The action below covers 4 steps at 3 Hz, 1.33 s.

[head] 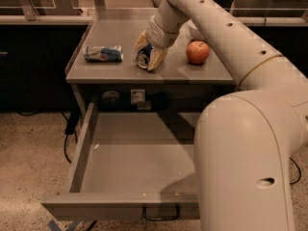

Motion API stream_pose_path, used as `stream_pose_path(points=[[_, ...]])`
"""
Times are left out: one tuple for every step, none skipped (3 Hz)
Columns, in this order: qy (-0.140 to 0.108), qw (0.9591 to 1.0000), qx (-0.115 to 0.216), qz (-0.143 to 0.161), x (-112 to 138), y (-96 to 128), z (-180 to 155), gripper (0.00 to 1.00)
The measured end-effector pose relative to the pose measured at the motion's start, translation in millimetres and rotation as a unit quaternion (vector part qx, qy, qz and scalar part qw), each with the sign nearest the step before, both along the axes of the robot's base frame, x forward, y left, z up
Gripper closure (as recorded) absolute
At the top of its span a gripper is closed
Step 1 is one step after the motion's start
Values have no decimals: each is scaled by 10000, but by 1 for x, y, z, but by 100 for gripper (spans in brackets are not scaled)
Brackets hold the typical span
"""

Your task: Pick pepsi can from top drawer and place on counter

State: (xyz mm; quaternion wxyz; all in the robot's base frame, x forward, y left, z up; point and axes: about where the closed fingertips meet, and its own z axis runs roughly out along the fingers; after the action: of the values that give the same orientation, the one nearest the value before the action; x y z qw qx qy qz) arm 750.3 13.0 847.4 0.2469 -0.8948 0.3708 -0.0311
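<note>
The pepsi can (143,57) is a small blue can with a silver end, lying between the fingers of my gripper (147,60) on the counter (120,71). My gripper reaches down from the big white arm and is opening around the can, near the counter's middle front. The top drawer (134,177) is pulled out below the counter, with its dark handle (161,219) at the front; the part of its floor that shows holds nothing. The arm hides the drawer's right side.
A flat blue-and-silver snack packet (103,53) lies on the counter's left. A red apple (198,52) sits on the right. Dark cables (70,129) hang by the left leg. Speckled floor surrounds the drawer.
</note>
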Motion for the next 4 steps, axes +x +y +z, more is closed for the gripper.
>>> stream_pose_path(points=[[1, 10000, 0, 0, 0, 0, 0, 0], [1, 10000, -1, 0, 0, 0, 0, 0], [-61, 9997, -220, -85, -2, -1, 21, 0], [-258, 9971, -691, -183, -10, 2, 65, 0]])
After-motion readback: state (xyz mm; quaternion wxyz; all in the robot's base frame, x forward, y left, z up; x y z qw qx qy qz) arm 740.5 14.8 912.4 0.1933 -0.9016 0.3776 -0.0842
